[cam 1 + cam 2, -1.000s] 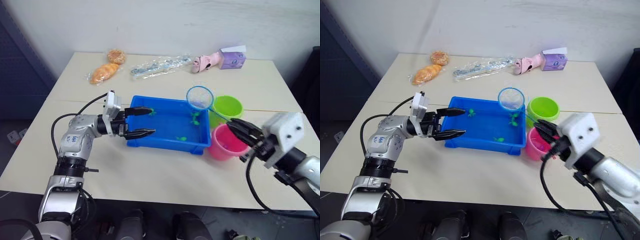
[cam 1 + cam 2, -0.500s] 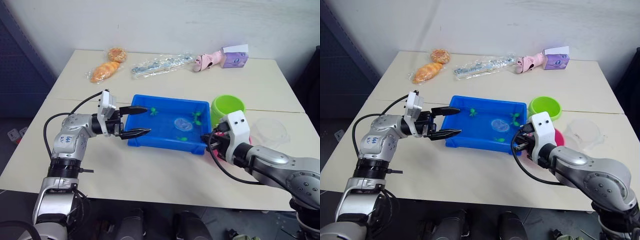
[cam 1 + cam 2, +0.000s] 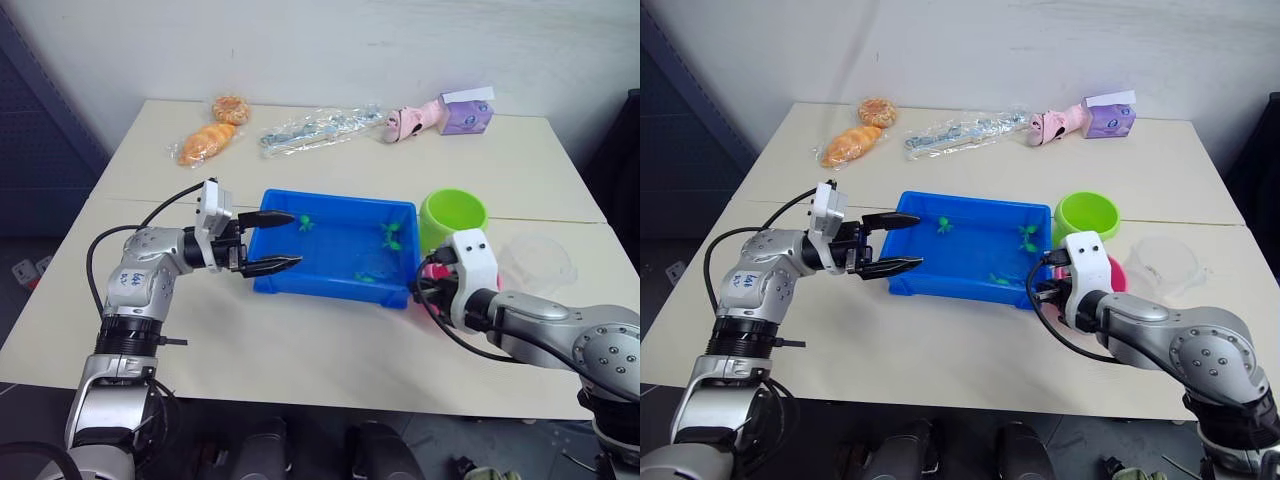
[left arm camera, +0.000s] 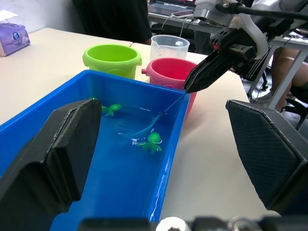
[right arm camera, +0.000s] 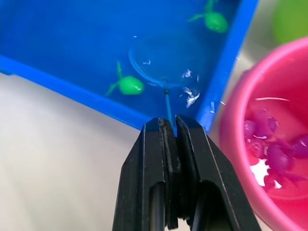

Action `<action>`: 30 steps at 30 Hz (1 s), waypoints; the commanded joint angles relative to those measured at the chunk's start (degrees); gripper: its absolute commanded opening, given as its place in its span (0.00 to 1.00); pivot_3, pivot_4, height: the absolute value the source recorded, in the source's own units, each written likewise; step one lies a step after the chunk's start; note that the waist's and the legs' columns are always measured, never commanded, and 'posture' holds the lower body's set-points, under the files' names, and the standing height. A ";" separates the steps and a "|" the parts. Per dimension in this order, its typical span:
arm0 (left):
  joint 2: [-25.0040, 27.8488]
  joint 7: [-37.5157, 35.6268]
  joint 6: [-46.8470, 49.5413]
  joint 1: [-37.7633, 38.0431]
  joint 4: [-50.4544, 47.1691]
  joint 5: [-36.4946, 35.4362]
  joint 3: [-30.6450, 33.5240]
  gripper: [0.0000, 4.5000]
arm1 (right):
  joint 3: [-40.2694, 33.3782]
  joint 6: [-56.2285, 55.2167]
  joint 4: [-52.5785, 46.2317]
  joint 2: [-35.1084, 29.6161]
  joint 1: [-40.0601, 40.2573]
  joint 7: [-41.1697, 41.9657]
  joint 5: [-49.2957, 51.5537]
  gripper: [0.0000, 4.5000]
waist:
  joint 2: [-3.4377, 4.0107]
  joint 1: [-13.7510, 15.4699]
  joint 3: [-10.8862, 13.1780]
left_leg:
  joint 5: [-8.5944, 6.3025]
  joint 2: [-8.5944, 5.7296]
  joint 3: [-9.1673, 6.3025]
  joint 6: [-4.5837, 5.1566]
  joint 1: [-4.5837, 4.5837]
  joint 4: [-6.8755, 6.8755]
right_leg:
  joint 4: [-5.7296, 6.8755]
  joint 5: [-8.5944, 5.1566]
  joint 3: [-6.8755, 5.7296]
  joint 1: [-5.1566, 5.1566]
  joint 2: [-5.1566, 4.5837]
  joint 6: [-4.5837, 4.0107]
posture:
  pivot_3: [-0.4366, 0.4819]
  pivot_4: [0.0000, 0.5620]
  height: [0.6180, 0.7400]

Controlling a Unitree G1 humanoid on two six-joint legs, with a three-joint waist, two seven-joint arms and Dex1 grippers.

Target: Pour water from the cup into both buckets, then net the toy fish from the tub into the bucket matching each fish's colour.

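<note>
Fish in the tub (image 3: 330, 285) number four that I can count, all green: one (image 3: 305, 222) near the far left corner, two (image 3: 391, 236) by the far right side, and one (image 3: 366, 277) near the front wall. Two buckets stand just right of the tub, the green bucket (image 3: 452, 217) behind and the pink bucket (image 5: 269, 159) in front, with one clear cup (image 3: 538, 263) farther right on the table (image 3: 300, 345). The pink bucket holds water and several pink fish (image 5: 274, 154). The right claw (image 5: 171, 126) sits at the tub's near right corner, fingers pressed together on the thin handle of the net (image 5: 161, 60), whose hoop lies under the water beside the front green fish. The left claw (image 3: 280, 240) hangs over the tub's left wall with its fingers spread, holding nothing, the far-left fish just beyond its upper fingertip. Wrapped bread, a plastic packet, a pink toy and a purple box lie along the table's far edge.
</note>
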 commanded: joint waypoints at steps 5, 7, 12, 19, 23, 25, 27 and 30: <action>-0.66 0.62 -1.08 -0.43 -0.93 -0.59 1.19 0.99 | 0.16 -0.28 -2.11 -0.04 -2.12 -0.39 -5.61 0.00 | 0.00 0.04 0.00 | 0.00 0.00 0.00 0.00 -0.05 -0.04 | 0.01 0.00 0.00 -0.07 0.00 0.00 | 0.48 0.27 1.00; -0.75 0.76 -1.09 -0.05 -1.20 -0.64 1.26 0.99 | 1.31 0.32 -3.07 -0.67 -2.87 1.07 -8.91 0.00 | 0.00 0.09 0.00 | 0.00 -0.01 0.00 0.00 -0.07 -0.04 | 0.01 0.00 0.00 -0.08 0.00 0.00 | 0.48 0.27 1.00; -0.77 0.94 -0.91 0.34 -1.60 -0.71 1.31 0.99 | 3.07 1.39 -5.01 -0.92 -3.04 4.68 -14.46 0.00 | 0.00 0.10 0.00 | 0.00 -0.01 0.00 0.00 -0.15 -0.04 | 0.01 0.00 0.00 -0.17 0.00 0.00 | 0.48 0.27 1.00; -0.66 0.98 -0.66 0.31 -1.86 -0.72 1.21 0.99 | 3.87 3.22 -7.13 -0.42 -2.52 9.38 -21.15 0.00 | 0.00 0.07 0.00 | 0.00 -0.01 0.01 0.00 -0.18 -0.05 | 0.02 0.00 0.01 -0.22 0.00 0.00 | 0.48 0.27 1.00; -0.64 0.96 -0.54 0.06 -1.93 -0.72 1.13 0.99 | 1.36 4.75 -6.07 2.85 -1.75 8.93 -20.01 0.00 | 0.00 0.07 0.00 | 0.01 -0.01 0.01 -0.01 -0.18 -0.06 | 0.02 0.00 0.01 -0.23 0.00 0.00 | 0.48 0.27 1.00; -0.65 0.92 -0.56 -0.06 -1.84 -0.71 1.13 0.99 | -0.48 5.52 -5.10 5.30 -1.47 7.96 -17.97 0.00 | 0.00 0.06 0.00 | 0.01 -0.01 0.01 -0.01 -0.18 -0.07 | 0.02 0.00 0.01 -0.23 -0.01 0.00 | 0.48 0.27 1.00; -0.63 0.83 -0.67 -0.15 -1.66 -0.68 1.15 0.99 | -1.81 6.39 -4.32 7.36 -1.61 7.13 -16.30 0.00 | 0.00 0.05 0.00 | 0.01 0.00 0.01 -0.01 -0.18 -0.07 | 0.03 0.00 0.01 -0.23 -0.01 0.00 | 0.48 0.27 1.00; -0.68 0.85 -0.72 -0.22 -1.69 -0.68 1.14 0.99 | -2.98 7.48 -3.51 9.35 -2.18 6.12 -17.03 0.00 | 0.00 -0.04 0.00 | 0.01 0.00 0.01 -0.02 -0.18 -0.07 | 0.03 0.00 0.02 -0.24 0.00 0.00 | 0.48 0.27 1.00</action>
